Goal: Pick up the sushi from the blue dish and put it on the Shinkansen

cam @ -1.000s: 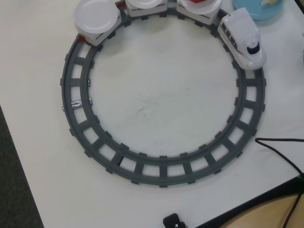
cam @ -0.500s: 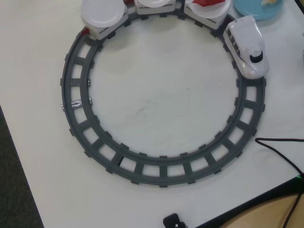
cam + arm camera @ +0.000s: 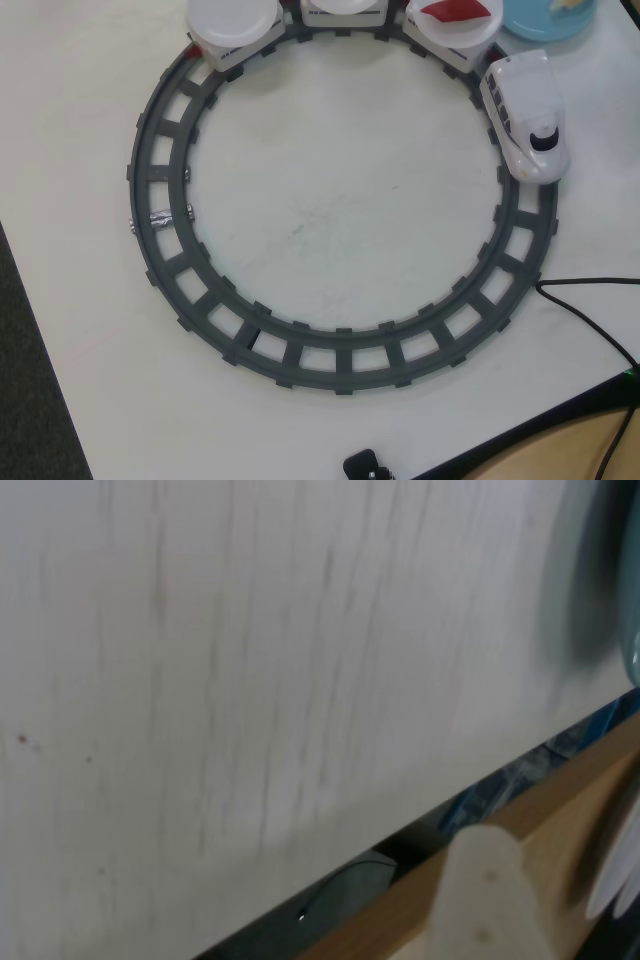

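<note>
Reaching the sushi well means coming down over the blue dish, which sits cut off at the top right edge of the overhead view just beyond the Shinkansen, and closing squarely on the pale piece without nudging the dish or the passing cars. The claw is out of the overhead view, and the blurred wrist view shows only what may be one pale finger over the tabletop edge, so I cannot tell whether it is spread or closed. Room is widest inside the grey ring track; a black cable crosses the lower right corner.
</note>
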Motion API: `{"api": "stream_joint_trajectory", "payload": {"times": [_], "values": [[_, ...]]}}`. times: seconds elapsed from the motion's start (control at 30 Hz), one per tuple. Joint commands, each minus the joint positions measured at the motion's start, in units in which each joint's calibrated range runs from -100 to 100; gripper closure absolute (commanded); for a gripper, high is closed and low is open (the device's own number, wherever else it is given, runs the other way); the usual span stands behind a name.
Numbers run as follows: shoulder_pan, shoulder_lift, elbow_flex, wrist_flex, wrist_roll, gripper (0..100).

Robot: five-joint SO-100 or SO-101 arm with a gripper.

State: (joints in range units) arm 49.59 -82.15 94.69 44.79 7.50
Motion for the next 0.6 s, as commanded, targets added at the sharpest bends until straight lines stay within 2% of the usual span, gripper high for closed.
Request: {"api": "stream_joint_trajectory", "payload": {"times": [0.0,0.3,0.57], "values": [[0.85,9.62,-4.47,-6.93,0.36,79],[0.85,39.10,-31.49,-6.84,-1.00,79],[-1.17,58.06,-61.20,6.25,-0.42,79]]}}
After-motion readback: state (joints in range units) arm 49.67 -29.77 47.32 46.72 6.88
